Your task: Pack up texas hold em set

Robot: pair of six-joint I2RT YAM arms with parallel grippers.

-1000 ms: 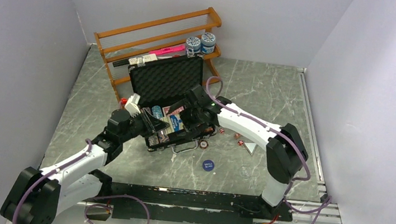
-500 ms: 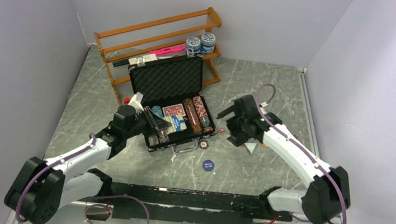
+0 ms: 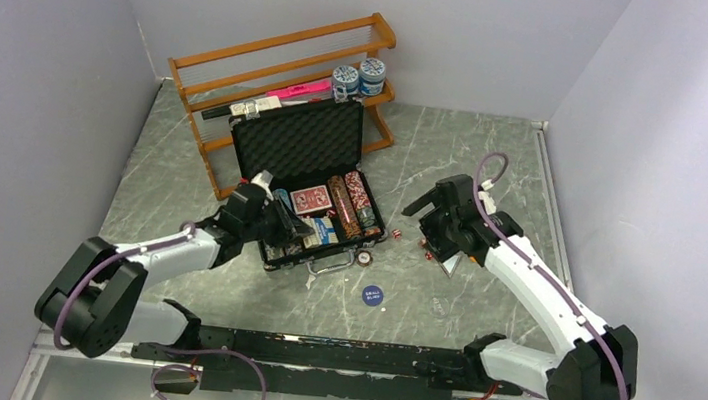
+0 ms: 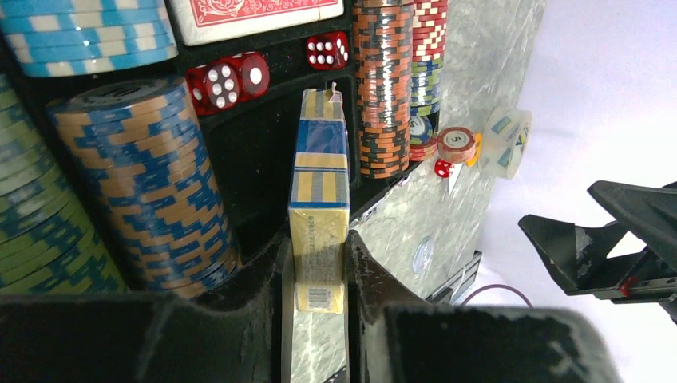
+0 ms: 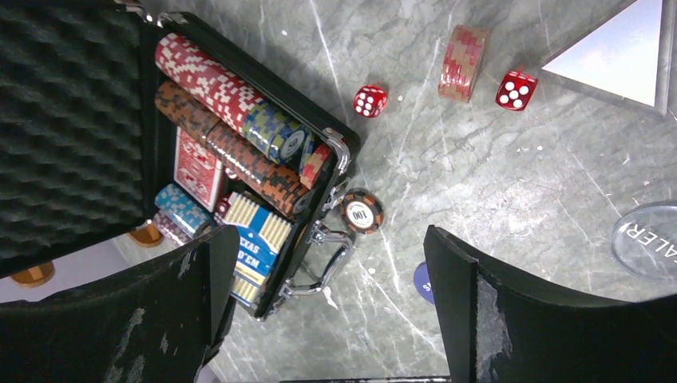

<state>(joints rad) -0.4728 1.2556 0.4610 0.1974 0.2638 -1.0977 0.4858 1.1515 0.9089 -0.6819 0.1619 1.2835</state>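
The black briefcase [image 3: 302, 142] lies open with its foam lid up. Chip stacks [image 4: 144, 167], a red card deck [image 3: 311, 198] and red dice [image 4: 227, 80] sit inside it. My left gripper [image 4: 319, 275] is shut on the blue card deck [image 4: 321, 183], which is tilted over a slot of the case. My right gripper [image 5: 326, 239] hangs open above the table to the right of the case, with nothing between its fingers. Loose on the table are two red dice [image 5: 370, 100] [image 5: 516, 89], a short chip stack [image 5: 463, 52], a single chip [image 5: 361, 212] and a blue button disc [image 3: 372, 295].
The orange wooden rack [image 3: 275, 60] stands behind the case with two blue-and-white jars [image 3: 359, 78] on it. A clear round disc [image 5: 651, 239] and a white triangular piece [image 5: 631, 48] lie to the right. Walls close in on the left, back and right.
My right arm has pulled back from over the case to the right, its jaws narrowing a little. My left arm has stretched lower toward the case, still holding the blue deck.
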